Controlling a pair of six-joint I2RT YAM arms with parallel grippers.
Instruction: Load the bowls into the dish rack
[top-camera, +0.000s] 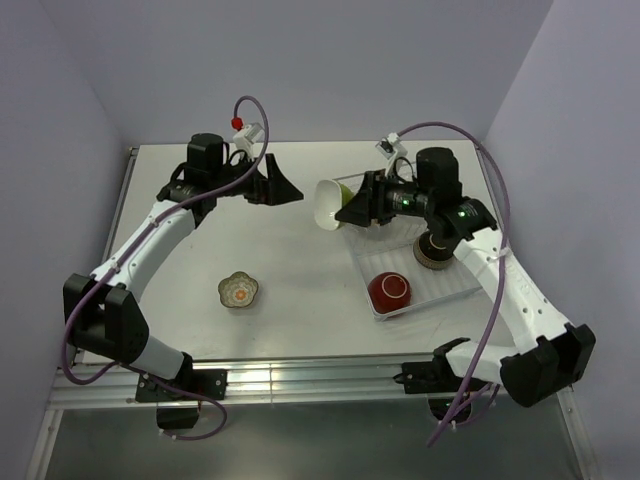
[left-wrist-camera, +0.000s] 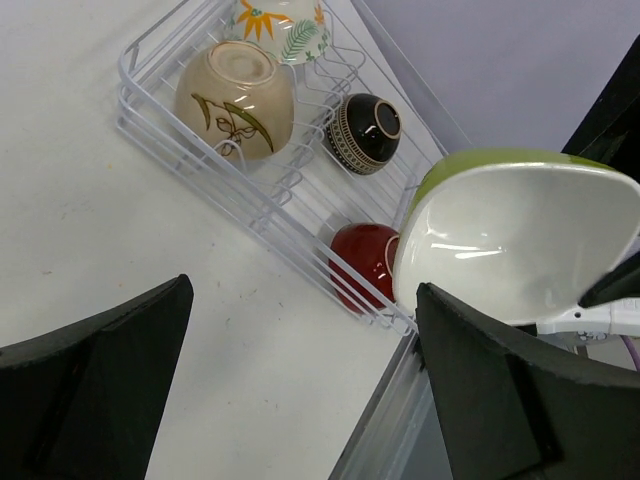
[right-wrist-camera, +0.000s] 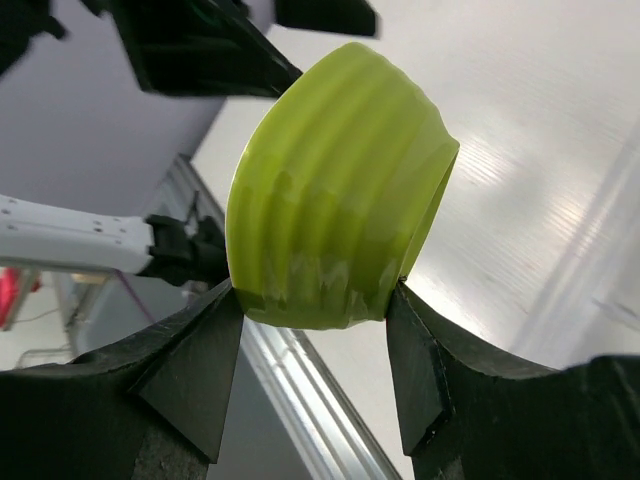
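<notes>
My right gripper (right-wrist-camera: 315, 292) is shut on the base of the yellow-green bowl (right-wrist-camera: 340, 190), holding it on its side in the air over the dish rack's (top-camera: 445, 285) far left corner, white inside facing left (top-camera: 328, 205). My left gripper (top-camera: 288, 190) hangs open and empty just left of that bowl (left-wrist-camera: 515, 240). In the rack (left-wrist-camera: 170, 140) sit a red bowl (left-wrist-camera: 362, 258), a dark brown bowl (left-wrist-camera: 365, 130), a beige bowl (left-wrist-camera: 235, 95) upside down and a cream bowl with orange flowers (left-wrist-camera: 280, 25). A flower-shaped patterned bowl (top-camera: 238, 290) stands on the table, front left.
The rack lies along the table's right side, under my right arm (top-camera: 500, 280). The table's metal front rail (top-camera: 310, 378) runs between the two arm bases. Purple cables loop over both arms.
</notes>
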